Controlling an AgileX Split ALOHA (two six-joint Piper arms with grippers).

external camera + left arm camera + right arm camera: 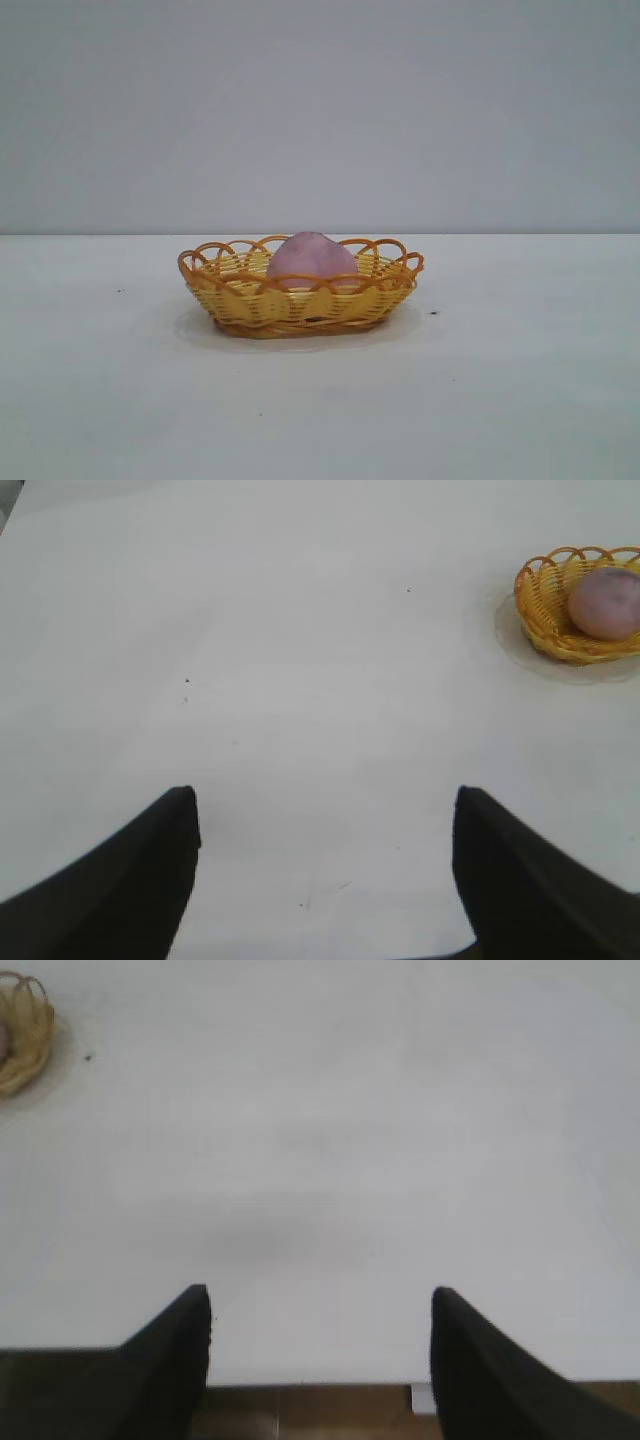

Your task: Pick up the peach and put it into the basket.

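Right now I see the peach (311, 259) sitting inside the basket (300, 306), in the middle of the exterior frame on the white counter (520, 400). Neither arm shows in that view.

From the left wrist camera, the left end effector (325, 865) hangs above bare counter with its two dark fingers (130, 880) spread wide apart at the lower edge of the frame, holding nothing. The basket (545, 620) sits in the upper right of that frame, well apart from the fingers, cut off by the right border, with the peach (605, 602) resting in it.

The right end effector (320, 1350) is likewise open and empty, its fingers (165, 1365) at the bottom of the right wrist frame. The counter's near edge runs just between them, with a brown strip below it. Only a sliver of the basket (25, 1045) shows at the upper left of that frame, and I cannot make out the peach properly there.

In the exterior view the basket's front wall hides the lower half of the peach. Open counter lies all around the basket, left, right and in front; the far edge meets a plain grey wall (320, 110).
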